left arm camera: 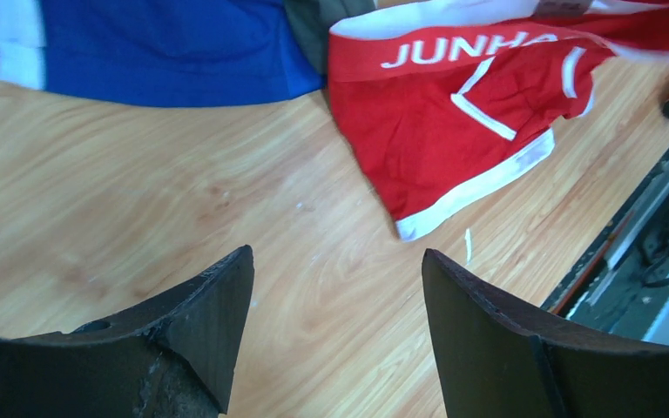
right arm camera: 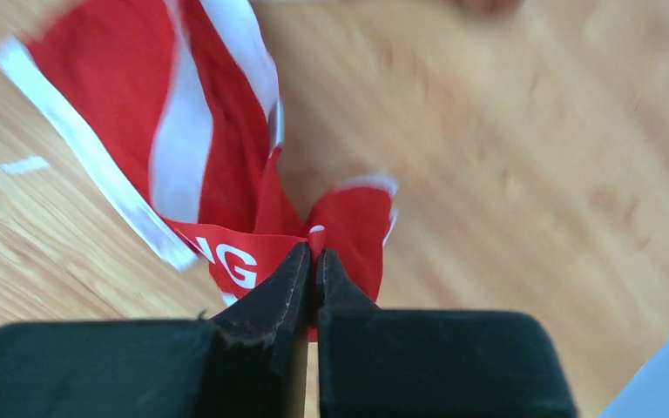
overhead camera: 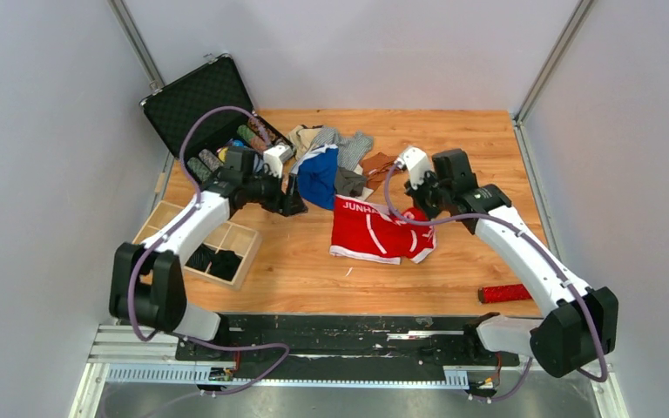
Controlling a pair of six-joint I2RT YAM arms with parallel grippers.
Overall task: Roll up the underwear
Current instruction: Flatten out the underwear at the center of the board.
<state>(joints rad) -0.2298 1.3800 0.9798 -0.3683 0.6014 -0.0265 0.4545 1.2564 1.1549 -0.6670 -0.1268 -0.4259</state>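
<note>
Red briefs (overhead camera: pixel 375 231) are being pinched at the waistband by the right gripper (right arm camera: pixel 314 254); left gripper (left arm camera: pixel 335 266) is hovering spread; that thin hold could slip.

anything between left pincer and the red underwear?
Only bare table, seen in the left wrist view: the left pincer sits apart from the red underwear, with just a tiny white scrap near its hem.
</note>
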